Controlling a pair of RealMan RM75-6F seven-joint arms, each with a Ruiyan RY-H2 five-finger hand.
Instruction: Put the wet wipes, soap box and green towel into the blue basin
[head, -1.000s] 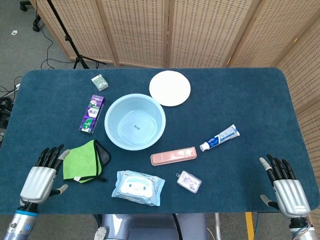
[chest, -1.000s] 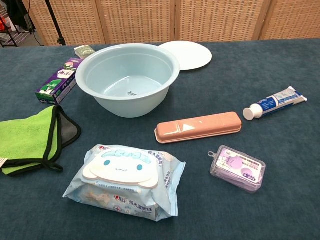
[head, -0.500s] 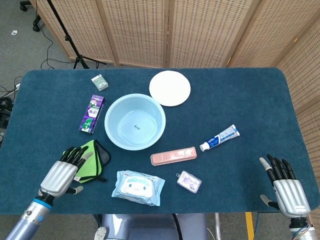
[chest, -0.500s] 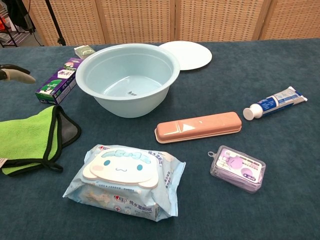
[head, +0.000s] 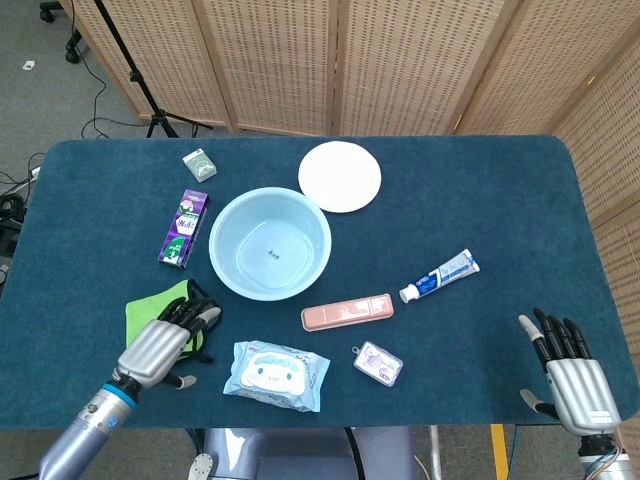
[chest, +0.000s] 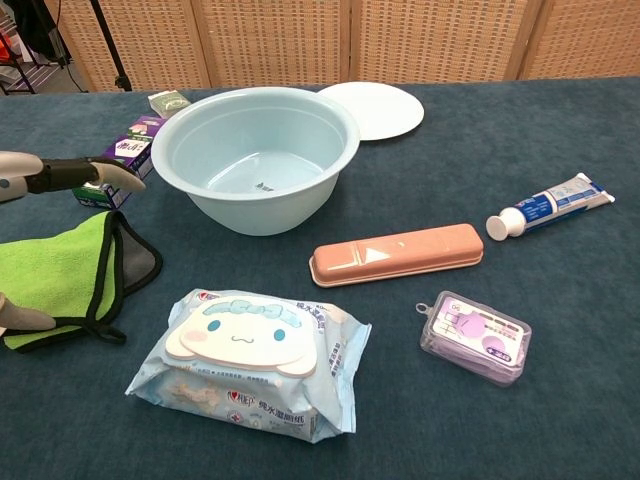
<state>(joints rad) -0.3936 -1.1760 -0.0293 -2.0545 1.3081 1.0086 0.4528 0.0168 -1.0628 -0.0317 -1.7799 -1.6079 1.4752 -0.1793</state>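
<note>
The blue-carpeted bench (head: 480, 190) is laid with a blue basin (head: 270, 243), white plate (head: 340, 176), green towel (chest: 55, 272), wet wipes (chest: 255, 360), pink case (chest: 396, 253) and toothpaste (head: 439, 275).

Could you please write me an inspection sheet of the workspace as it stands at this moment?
Surface: table with dark blue cloth, no spills seen.
Job's things: blue basin empty; green towel folded, partly under the left hand; wet wipes at the near edge; which item is the soap box cannot be told.
Clutter: white plate, toothpaste, pink case, small purple case, purple carton, small green box.
Hands: left hand over the towel, fingers apart, holding nothing; right hand open at the table's near corner.
Cables: black cables on the floor.
Surroundings: wicker screens, black stand.
</note>
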